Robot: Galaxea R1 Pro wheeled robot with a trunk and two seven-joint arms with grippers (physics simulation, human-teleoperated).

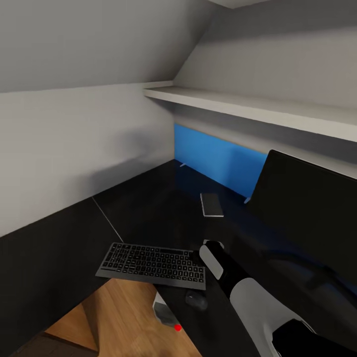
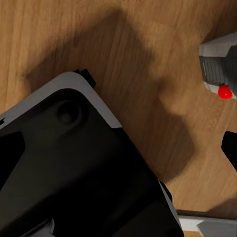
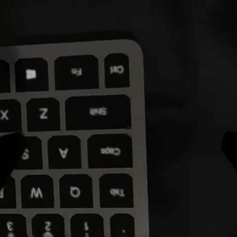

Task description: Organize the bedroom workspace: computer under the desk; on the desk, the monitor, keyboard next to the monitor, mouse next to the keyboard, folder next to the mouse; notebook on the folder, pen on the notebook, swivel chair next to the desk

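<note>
The silver-grey keyboard (image 1: 151, 265) lies on the black desk (image 1: 148, 208) at its inner front edge. My right gripper (image 3: 118, 148) hangs open just over the keyboard's (image 3: 74, 143) end, one dark fingertip (image 3: 10, 155) above the keys and the other (image 3: 230, 148) past the keyboard's edge over bare desk. The dark mouse (image 1: 197, 300) rests close to the keyboard's right end, beside my right arm (image 1: 238, 287). The monitor (image 1: 307, 208) stands on the desk at the right. The notebook (image 1: 211, 204) lies near the blue panel. The computer (image 1: 166, 313) (image 2: 217, 69) stands on the floor below the desk. My left gripper (image 2: 118, 153) is open over the floor.
A bright blue back panel (image 1: 213, 161) runs behind the desk under a white wall shelf (image 1: 248, 106). The grey wall and sloped ceiling close in on the left. My own black, white-rimmed body (image 2: 74, 163) sits above the wood floor (image 2: 148, 59) near the computer.
</note>
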